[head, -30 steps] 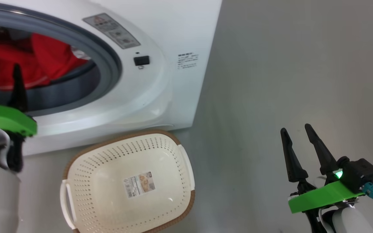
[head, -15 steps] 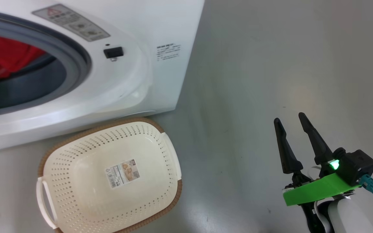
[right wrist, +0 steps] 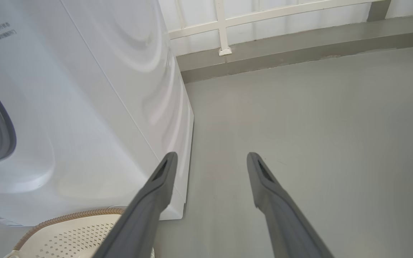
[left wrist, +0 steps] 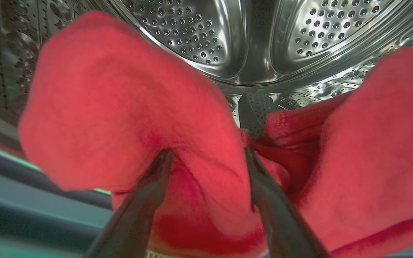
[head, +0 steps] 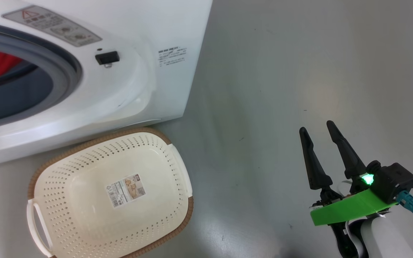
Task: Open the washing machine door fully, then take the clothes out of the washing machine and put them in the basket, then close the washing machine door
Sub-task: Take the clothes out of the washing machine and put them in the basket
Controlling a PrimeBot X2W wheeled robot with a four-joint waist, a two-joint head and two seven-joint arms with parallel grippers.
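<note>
The white washing machine (head: 145,89) fills the upper left of the head view, its round opening uncovered; the washing machine door is out of view. Red clothes (left wrist: 120,89) lie in the perforated steel drum (left wrist: 192,36) and also peek past the grey rubber ring (head: 66,71). My left gripper (left wrist: 208,152) is inside the drum, open, its fingertips (left wrist: 167,157) pressed into the red fabric with a fold between them. The cream basket (head: 177,168) sits empty on the floor in front of the machine. My right gripper (head: 316,127) hangs open over bare floor, well right of the basket.
The grey floor (head: 281,71) stretches to the right of the machine. In the right wrist view, the machine's side panel (right wrist: 138,89) is at left, the basket rim (right wrist: 66,216) below it, and a white railing (right wrist: 222,28) lines the far wall.
The head camera has turned right, so the whole picture shifted left and the left gripper slid past its left edge. Both grippers stay open.
</note>
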